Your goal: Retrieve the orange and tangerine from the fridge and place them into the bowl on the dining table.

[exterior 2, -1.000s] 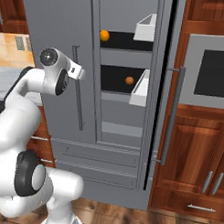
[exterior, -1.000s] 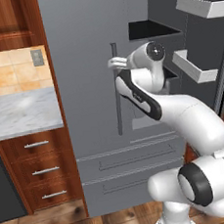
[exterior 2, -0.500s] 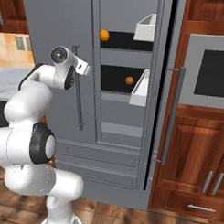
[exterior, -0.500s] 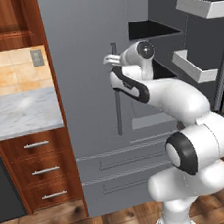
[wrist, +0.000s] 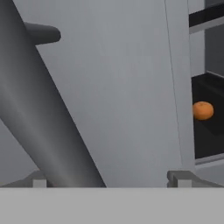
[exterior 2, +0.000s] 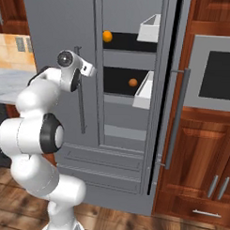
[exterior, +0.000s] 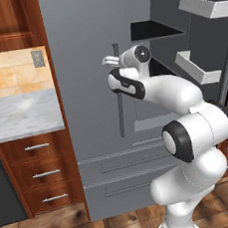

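Note:
The tall grey fridge (exterior: 87, 104) has its right door swung open and its left door closed. On the upper black shelf lies the larger fruit, the orange (exterior 2: 107, 36); the smaller tangerine (exterior 2: 132, 82) lies one shelf lower and also shows in the hand view (wrist: 203, 110). My gripper (exterior: 108, 61) is open at the top of the closed left door's bar handle (exterior: 119, 95). In the hand view that handle (wrist: 43, 118) runs slantwise between my fingertips (wrist: 178, 177), close to the left one. The bowl and the dining table are out of view.
White bins (exterior 2: 145, 89) line the open right door (exterior: 201, 71), which juts toward me on the right. A marble counter with wooden drawers (exterior: 21, 119) stands left of the fridge. A grey wall oven (exterior 2: 214, 73) sits in wood cabinets on the right.
The arm has unfolded forward and risen, its elbow swinging toward the fridge. The hand has stayed by the top of the left door handle and is still open.

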Robot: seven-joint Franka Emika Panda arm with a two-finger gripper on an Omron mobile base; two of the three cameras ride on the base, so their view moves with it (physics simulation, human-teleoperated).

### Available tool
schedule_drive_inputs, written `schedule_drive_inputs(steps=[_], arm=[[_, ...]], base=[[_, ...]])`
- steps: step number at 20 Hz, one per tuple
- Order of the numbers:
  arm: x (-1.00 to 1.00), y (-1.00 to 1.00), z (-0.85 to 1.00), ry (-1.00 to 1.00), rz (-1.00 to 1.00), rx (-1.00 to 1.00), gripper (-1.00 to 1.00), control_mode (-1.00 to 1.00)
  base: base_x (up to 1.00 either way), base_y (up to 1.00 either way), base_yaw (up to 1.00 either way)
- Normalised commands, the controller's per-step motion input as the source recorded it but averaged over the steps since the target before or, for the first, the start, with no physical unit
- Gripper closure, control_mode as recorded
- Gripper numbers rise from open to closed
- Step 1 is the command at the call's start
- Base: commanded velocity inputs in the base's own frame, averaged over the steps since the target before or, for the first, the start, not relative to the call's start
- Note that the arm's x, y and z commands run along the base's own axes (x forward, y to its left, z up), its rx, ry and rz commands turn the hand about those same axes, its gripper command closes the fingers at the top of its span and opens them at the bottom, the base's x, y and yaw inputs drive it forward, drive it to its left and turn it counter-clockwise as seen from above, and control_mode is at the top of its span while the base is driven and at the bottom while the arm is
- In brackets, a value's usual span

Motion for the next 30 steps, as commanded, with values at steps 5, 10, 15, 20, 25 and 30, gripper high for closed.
schedule_drive_inputs(steps=[5,10,15,20,25,30], arm=[[0.58,0.06,-0.07,0.03,0.00,0.00,1.00,-1.00],[0.00,0.31,0.25,0.20,0.00,0.00,1.00,-1.00],[-0.77,0.64,0.29,0.09,0.06,-0.07,1.00,-1.00],[-1.00,0.92,0.05,-0.01,0.10,-0.14,1.00,-1.00],[-1.00,0.74,0.30,0.00,0.07,-0.10,1.00,-1.00],[-1.00,0.48,0.44,0.00,0.06,-0.07,-1.00,-1.00]], base=[[0.00,0.00,0.00],[0.00,0.00,0.00],[0.00,0.00,0.00],[0.00,0.00,0.00],[0.00,0.00,0.00],[0.00,0.00,0.00]])
